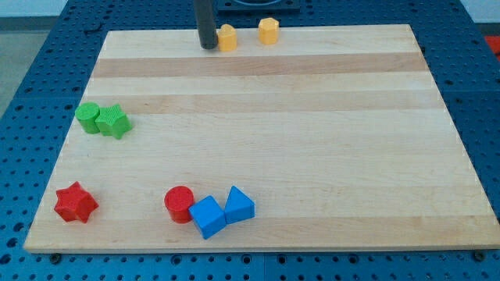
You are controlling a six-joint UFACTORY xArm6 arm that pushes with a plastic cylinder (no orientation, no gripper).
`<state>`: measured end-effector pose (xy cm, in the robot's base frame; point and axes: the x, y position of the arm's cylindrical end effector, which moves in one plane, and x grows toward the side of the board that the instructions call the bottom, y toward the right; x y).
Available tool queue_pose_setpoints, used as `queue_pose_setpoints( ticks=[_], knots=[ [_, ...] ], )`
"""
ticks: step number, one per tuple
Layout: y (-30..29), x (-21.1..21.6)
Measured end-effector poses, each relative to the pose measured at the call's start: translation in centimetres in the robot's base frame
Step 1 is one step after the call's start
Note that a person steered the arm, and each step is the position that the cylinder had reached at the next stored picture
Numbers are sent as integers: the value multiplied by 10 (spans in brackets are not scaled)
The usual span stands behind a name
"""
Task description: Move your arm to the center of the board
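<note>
My tip (pixel 208 46) rests on the wooden board (pixel 312 156) near its top edge, left of the middle. It stands just left of a yellow block (pixel 227 37), touching or nearly touching it. A second yellow block (pixel 269 30) sits a little further right along the top edge. All other blocks lie far from the tip.
A green cylinder (pixel 87 117) and a green star (pixel 114 122) touch at the board's left edge. A red star (pixel 76 203) sits at the bottom left. A red cylinder (pixel 180 204), a blue cube (pixel 207 216) and a blue triangular block (pixel 238 204) cluster at the bottom.
</note>
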<state>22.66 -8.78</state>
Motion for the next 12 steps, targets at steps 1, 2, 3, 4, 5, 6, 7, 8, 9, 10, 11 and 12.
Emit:
queue_pose_setpoints(
  ticks=[1, 2, 3, 4, 5, 6, 7, 8, 9, 10, 11, 12],
  knots=[
    [24, -13],
    [28, -14],
    [16, 9],
    [31, 48],
    [64, 79],
    [71, 91],
    [71, 92],
    [71, 92],
    [71, 92],
    [80, 128],
    [80, 164],
    [77, 193]
  ],
)
